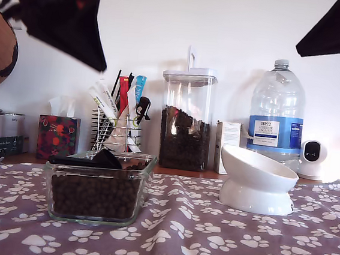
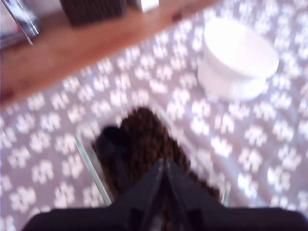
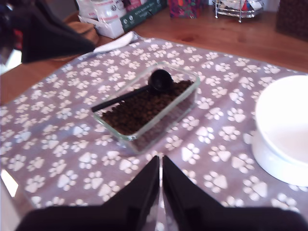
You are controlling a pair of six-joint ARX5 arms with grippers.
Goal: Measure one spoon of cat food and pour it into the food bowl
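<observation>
On the exterior view's left, you see the glass dish (image 1: 96, 194) of cat food (image 3: 144, 106), the spoon (image 3: 137, 91) lying across it. To its right sits the empty food bowl (image 1: 255, 181). My first pincer (image 2: 163, 166) and second pincer (image 3: 160, 161) hover overhead, tips pressed together, empty.

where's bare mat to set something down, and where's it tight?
Free: the paw-print cloth in front of the glass dish, and the strip between the dish and the white food bowl. Crowded: the wooden ledge behind, with tissue box, wire rack, kibble canister and water bottle. The scoop lies on the kibble.
</observation>
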